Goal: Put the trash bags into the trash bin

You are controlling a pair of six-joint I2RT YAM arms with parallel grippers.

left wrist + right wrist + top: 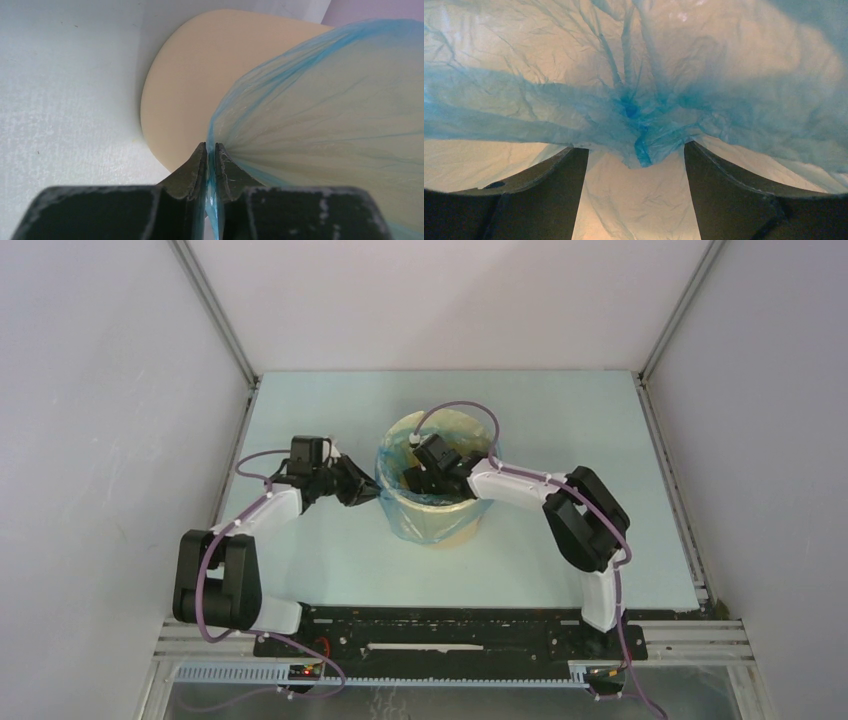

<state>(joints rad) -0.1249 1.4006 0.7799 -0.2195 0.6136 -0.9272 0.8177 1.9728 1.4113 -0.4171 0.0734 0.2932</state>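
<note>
The pale tan trash bin point(462, 427) stands mid-table. The translucent light-blue trash bag point(412, 521) lines its inside and hangs over its left and front rim. My left gripper point(371, 490) is at the bin's left side, shut on a pinched fold of the bag's edge. In the left wrist view, that gripper point(211, 148) has blue film between its jaws, the bag point(340, 115) fanning out over the bin's wall point(185, 80). My right gripper point(416, 480) reaches down inside the bin. It point(636, 148) stands open, the bag's gathered bottom point(631, 107) just beyond its tips.
The bin sits on a pale blue table point(330, 560) enclosed by white walls on the left, back and right. The arms' bases are on a black rail point(440, 625) at the near edge.
</note>
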